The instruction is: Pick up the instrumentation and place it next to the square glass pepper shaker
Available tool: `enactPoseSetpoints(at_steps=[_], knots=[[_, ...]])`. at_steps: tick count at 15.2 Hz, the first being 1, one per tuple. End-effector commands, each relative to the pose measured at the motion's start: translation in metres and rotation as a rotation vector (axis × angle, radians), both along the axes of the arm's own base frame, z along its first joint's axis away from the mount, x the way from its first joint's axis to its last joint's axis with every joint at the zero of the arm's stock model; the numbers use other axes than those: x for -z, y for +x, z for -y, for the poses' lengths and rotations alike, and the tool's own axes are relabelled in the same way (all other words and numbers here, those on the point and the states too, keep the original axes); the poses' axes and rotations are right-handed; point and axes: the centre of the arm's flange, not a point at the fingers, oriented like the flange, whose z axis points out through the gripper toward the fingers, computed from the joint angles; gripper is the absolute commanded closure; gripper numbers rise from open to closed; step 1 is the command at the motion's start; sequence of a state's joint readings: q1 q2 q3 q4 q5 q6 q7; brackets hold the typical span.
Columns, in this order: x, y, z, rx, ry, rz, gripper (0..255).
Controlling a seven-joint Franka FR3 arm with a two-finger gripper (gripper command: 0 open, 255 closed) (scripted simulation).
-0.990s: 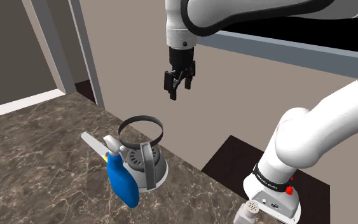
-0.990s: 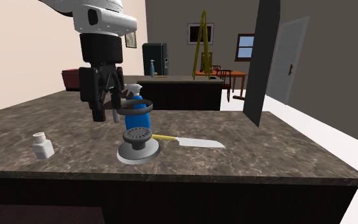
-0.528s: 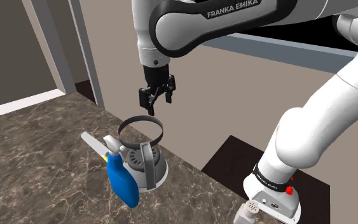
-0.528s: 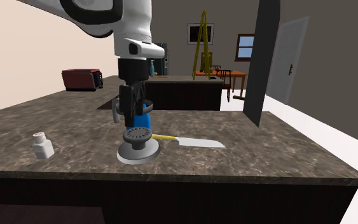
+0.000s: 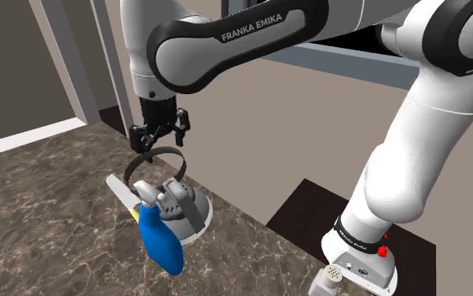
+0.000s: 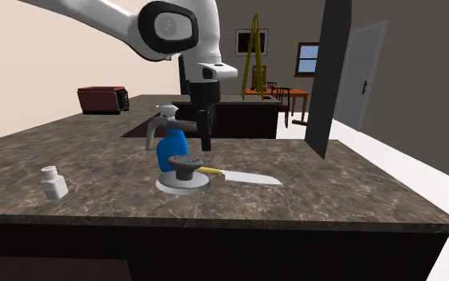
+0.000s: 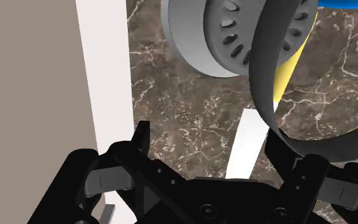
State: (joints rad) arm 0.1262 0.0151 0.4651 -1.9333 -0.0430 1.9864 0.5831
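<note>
Hovering beside the grey round instrument (image 5: 180, 206) with a perforated top, low and centre in the shoulder view, the black gripper (image 5: 157, 140) has its fingers spread. The instrument's dark hoop handle (image 7: 265, 76) runs close by one finger, off the middle of the gap (nothing is pinched). Closing like this could shove the hoop aside and tip the instrument into the blue spray bottle (image 5: 160, 240) just beside it. The small white shaker (image 6: 53, 183) stands well apart on the dark marbled surface (image 6: 334, 199), lower left in the second exterior view.
</note>
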Motion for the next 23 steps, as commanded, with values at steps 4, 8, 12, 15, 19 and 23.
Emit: enactPoseSetpoints(at_steps=[4, 8, 12, 15, 19, 23], knots=[[0.062, 0.014, -0.053, 0.002, -0.083, -0.151, 0], [0.088, 0.036, -0.095, 0.014, -0.087, -0.166, 0], [0.109, 0.044, -0.111, 0.019, -0.088, -0.172, 0], [0.125, 0.042, -0.110, 0.019, -0.088, -0.172, 0], [0.138, 0.041, -0.109, 0.019, -0.088, -0.172, 0], [0.138, 0.041, -0.109, 0.019, -0.088, -0.172, 0]])
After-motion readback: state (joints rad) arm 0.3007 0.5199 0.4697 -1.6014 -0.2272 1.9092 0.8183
